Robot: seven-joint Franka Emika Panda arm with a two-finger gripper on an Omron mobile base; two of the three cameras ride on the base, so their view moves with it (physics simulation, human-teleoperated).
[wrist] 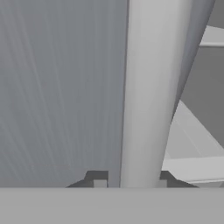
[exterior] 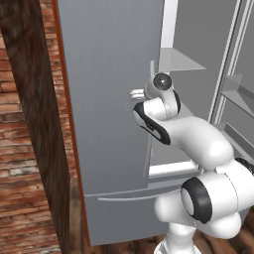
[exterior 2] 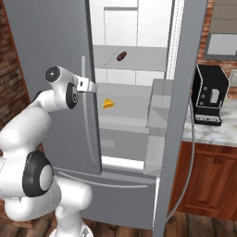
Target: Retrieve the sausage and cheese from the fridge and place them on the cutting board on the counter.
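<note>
While gripper [wrist: 130, 183] clamps handle [wrist: 151, 92], coffee machine [exterior 2: 209, 95] sits aside.

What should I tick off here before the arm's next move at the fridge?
1. Claw shut on the left door handle: ok, a finger sits on each side of the bar.
2. Right fridge door open: ok, it stands wide.
3. Left door open enough: not ok, it still looks closed, covering the left of the shelves.
4. Sausage in sight: ok, lying on the upper shelf.
5. Cheese in sight: ok, on the shelf below.
6. Cutting board ready on the counter: cannot tell; just the coffee machine is visible there.
</note>
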